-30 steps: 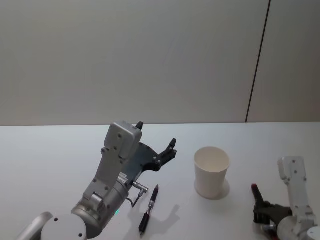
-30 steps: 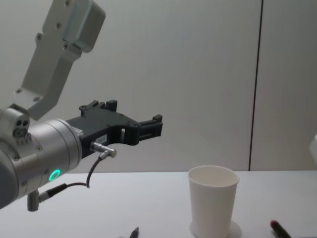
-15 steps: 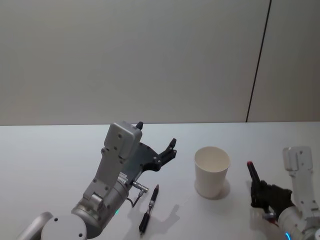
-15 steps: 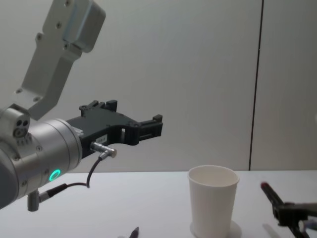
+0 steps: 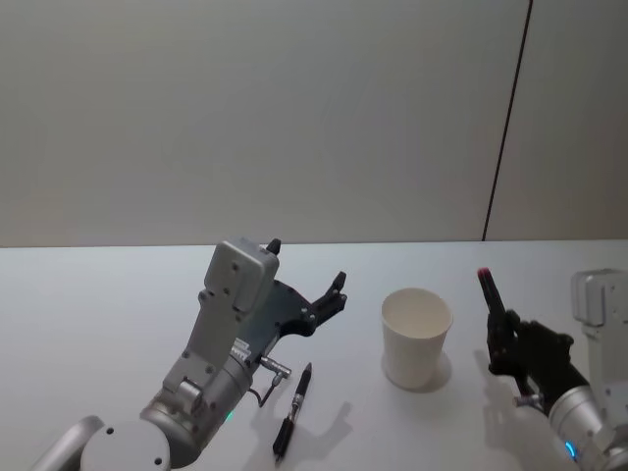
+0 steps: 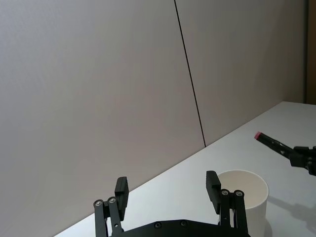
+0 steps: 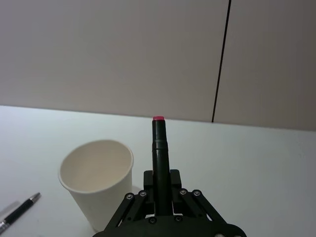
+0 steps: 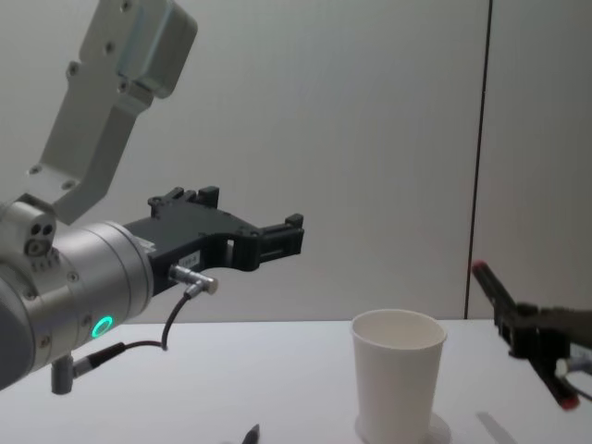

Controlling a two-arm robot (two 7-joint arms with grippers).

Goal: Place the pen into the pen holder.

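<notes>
The pen holder, a white paper cup (image 5: 416, 337) (image 8: 398, 375) (image 7: 98, 182) (image 6: 244, 190), stands upright on the white table. To its right my right gripper (image 5: 515, 348) (image 8: 532, 338) (image 7: 159, 177) is shut on a black pen with a red end (image 5: 493, 299) (image 8: 490, 285) (image 7: 159, 140) (image 6: 269, 142). It holds the pen in the air with the red end tilted up, about level with the cup's rim and beside it. My left gripper (image 5: 307, 263) (image 8: 250, 211) (image 6: 167, 182) hangs open above the table, left of the cup, with nothing between its fingers.
A second black pen (image 5: 294, 410) (image 7: 19, 211) (image 8: 251, 433) lies on the table under the left arm. The white table (image 5: 98, 314) runs back to a plain wall with a dark vertical seam (image 5: 505, 118).
My right gripper has risen from the table with the pen, from low beside the cup up to rim height. The left arm and the cup have not moved.
</notes>
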